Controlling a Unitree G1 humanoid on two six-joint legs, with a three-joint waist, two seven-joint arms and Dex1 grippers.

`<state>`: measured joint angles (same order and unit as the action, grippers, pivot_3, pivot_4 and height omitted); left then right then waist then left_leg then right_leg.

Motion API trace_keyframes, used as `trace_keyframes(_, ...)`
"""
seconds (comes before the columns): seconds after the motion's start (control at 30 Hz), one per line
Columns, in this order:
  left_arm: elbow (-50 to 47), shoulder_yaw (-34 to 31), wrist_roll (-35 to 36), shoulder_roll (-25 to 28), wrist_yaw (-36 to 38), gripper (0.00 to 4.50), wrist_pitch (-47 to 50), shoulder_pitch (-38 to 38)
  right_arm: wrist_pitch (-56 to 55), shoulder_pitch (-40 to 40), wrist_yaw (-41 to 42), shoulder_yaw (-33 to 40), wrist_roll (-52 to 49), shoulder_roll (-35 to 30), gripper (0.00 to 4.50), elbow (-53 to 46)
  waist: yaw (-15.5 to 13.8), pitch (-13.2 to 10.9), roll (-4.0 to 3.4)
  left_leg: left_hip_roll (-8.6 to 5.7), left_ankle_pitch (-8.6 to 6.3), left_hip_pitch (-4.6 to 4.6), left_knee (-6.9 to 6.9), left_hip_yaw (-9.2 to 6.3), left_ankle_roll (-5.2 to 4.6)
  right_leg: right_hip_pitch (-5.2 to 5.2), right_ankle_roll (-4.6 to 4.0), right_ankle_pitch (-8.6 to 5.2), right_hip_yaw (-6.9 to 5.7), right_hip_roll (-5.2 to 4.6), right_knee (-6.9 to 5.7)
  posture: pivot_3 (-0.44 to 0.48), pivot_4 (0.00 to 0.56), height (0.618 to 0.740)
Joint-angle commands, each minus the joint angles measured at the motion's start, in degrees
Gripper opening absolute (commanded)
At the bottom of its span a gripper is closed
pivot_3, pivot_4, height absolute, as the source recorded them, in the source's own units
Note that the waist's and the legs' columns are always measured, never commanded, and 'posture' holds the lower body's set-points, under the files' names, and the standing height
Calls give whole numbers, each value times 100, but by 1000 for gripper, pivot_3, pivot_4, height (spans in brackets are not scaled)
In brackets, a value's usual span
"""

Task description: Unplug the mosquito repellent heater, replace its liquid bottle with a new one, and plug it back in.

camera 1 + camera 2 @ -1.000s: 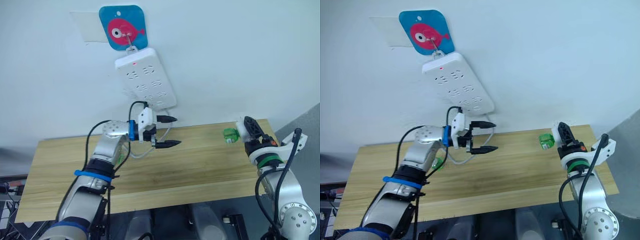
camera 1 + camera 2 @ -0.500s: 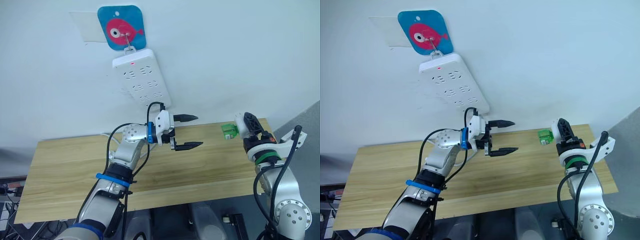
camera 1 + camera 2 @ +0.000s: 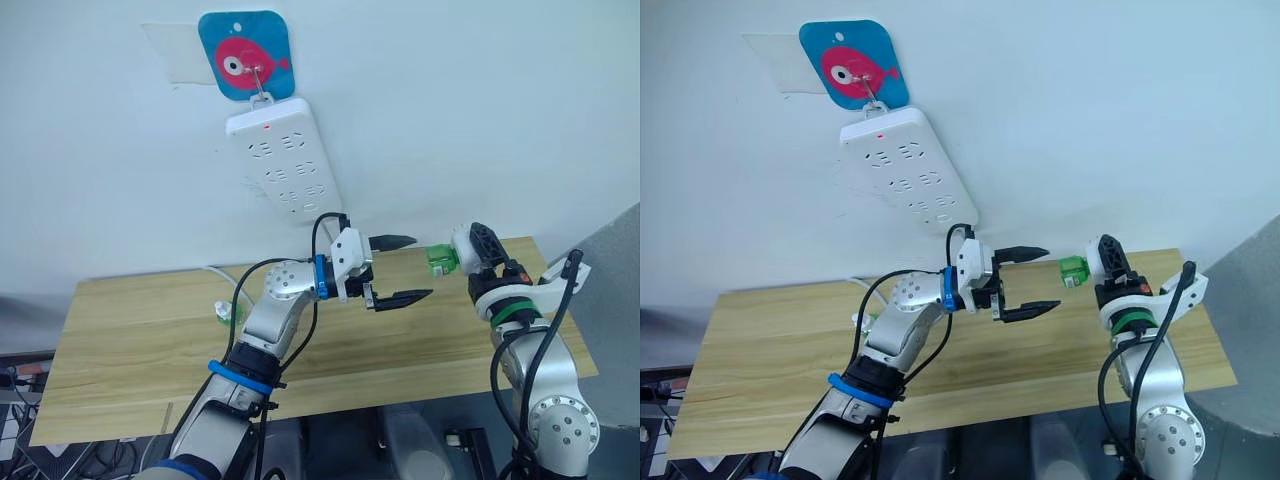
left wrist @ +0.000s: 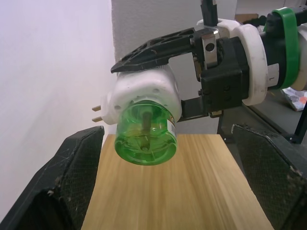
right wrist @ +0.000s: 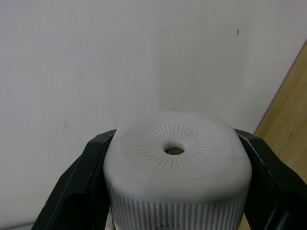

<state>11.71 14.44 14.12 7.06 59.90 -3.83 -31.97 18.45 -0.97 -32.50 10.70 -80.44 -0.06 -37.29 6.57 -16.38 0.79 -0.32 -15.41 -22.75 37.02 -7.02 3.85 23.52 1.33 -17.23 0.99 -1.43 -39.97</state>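
Observation:
The mosquito repellent heater (image 3: 461,243) is a small white unit with a green liquid bottle (image 3: 438,259) screwed into it. My right gripper (image 3: 472,246) is shut on the heater and holds it above the table's right end, bottle pointing left. In the left wrist view the heater (image 4: 144,93) shows its two prongs (image 4: 97,112) and the bottle's round base (image 4: 145,139). My left gripper (image 3: 421,268) stands open just left of the bottle, its fingers (image 4: 72,182) apart and not touching it. The heater's ringed top (image 5: 175,160) sits between the right fingers (image 5: 88,179).
A long white power strip (image 3: 283,160) hangs on the wall from a blue fish hook (image 3: 243,55), its cable dropping onto the wooden table (image 3: 130,340). A small green and white bottle (image 3: 225,312) lies on the table at the left, behind my left arm.
My left gripper has swung right across the table, staying open. My right gripper has carried the heater left towards it, so the bottle now sits close to the left fingertips.

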Motion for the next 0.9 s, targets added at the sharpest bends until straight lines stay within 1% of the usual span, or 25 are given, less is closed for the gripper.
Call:
trace_keyframes(0.03, -186, 112, -110, -85, -209, 4481, -26, 32, -119, 44, 61, -90, -25, 27, 3003, -365, 1, 0, 0, 0, 0, 0, 0, 0, 0, 0, 0, 0, 0, 0, 0, -176, 265, 740)
trace_keyframes(0.33, -75, 203, -182, -176, -392, 4481, -85, 33, -116, 38, 97, -252, -96, -10, 3003, -447, 4, 0, 0, 0, 0, 0, 0, 2, -1, 0, 0, 0, 0, 1, 0, -182, 267, 740)
trace_keyframes(0.63, 243, 225, -330, -341, -548, 4481, -302, -69, -146, 46, 77, -448, -58, 16, 3003, -524, 5, 0, 0, -1, -1, 0, 0, 3, -1, 0, 0, 0, 0, 0, 0, -193, 267, 740)
trace_keyframes(0.9, 347, 181, -319, -447, -655, 4481, -335, -128, -172, 37, -131, -598, -16, 30, 3003, -742, 8, 0, 0, -1, -1, 0, 1, 3, -1, 0, 0, 0, -1, 0, -1, -196, 267, 740)
